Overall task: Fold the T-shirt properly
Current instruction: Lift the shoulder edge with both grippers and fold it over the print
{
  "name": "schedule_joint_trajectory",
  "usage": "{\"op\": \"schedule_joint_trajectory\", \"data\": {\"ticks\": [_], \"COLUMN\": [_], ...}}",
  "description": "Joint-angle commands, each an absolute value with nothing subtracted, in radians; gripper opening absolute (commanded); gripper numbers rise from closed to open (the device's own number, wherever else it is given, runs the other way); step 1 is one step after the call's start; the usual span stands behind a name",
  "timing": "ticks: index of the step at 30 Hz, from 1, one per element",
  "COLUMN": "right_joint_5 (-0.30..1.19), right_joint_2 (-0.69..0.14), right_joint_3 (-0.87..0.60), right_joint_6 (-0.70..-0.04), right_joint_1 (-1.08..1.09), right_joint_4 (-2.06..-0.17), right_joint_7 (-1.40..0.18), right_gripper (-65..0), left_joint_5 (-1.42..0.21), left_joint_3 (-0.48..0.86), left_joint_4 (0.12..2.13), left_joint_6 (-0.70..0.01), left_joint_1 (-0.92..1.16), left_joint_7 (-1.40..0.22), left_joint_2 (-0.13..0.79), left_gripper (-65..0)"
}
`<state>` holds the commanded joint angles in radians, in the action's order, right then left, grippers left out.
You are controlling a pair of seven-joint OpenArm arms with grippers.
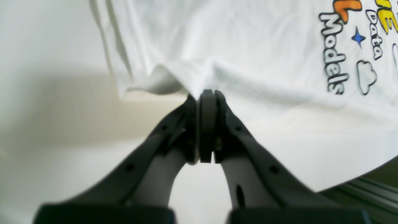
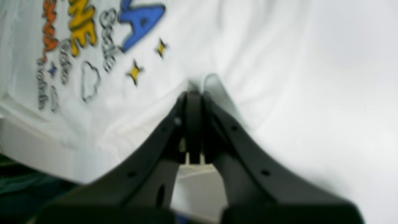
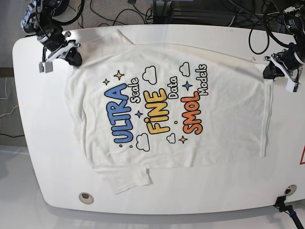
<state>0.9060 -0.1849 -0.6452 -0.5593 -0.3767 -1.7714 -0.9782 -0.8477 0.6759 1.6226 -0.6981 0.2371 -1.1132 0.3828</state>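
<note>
The whole table [image 3: 28, 143] is seen from overhead in the base view. Each wrist view is taken from just behind its own closed jaws, low and very near the cloth (the right one blurred). The printed T-shirt [image 3: 167, 114] is shared by all three views.

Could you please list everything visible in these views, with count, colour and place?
Short-sleeved white cloth T-shirt: one, white with blue, yellow and orange lettering plus small clouds and stars, spread print-up across the table, two far corners pinched.
Rounded white table: one, white, under the shirt.
Small round fittings: two, grey-dark, near the table's front edge, one toward each end.
Black cables: several, on the floor beyond the table.
Left tool: one, black, shut on the shirt's edge, at the base view's right.
Right tool: one, black, shut on the shirt's edge, at the base view's left.
</note>
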Motion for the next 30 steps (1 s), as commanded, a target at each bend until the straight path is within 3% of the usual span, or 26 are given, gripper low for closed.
{"op": "schedule_joint_trajectory", "data": {"ticks": [15, 22, 30], "right_joint_5": [0.903, 0.903, 0.903], "right_joint_2": [-0.193, -0.216, -0.216], "right_joint_3": [-0.647, -0.645, -0.645], "right_joint_6": [-0.556, -0.556, -0.556], "right_joint_1": [-0.194, -0.081, 0.030], "right_joint_4": [-1.722, -1.575, -1.520], "right_joint_7": [-1.006, -1.006, -1.006], "right_gripper": [-64.9, -64.9, -64.9], "left_joint_5": [-0.848, -0.848, -0.848], "left_joint_3": [0.677, 0.674, 0.561], "left_joint_4": [1.529, 1.383, 1.276], "left_joint_6": [-0.698, -0.628, -0.625], "left_joint_1": [0.044, -0.070, -0.133], "left_joint_7": [-1.113, -1.112, -0.998], "left_joint_2": [0.378, 0.378, 0.381], "left_gripper": [-65.0, -65.0, -65.0]}}
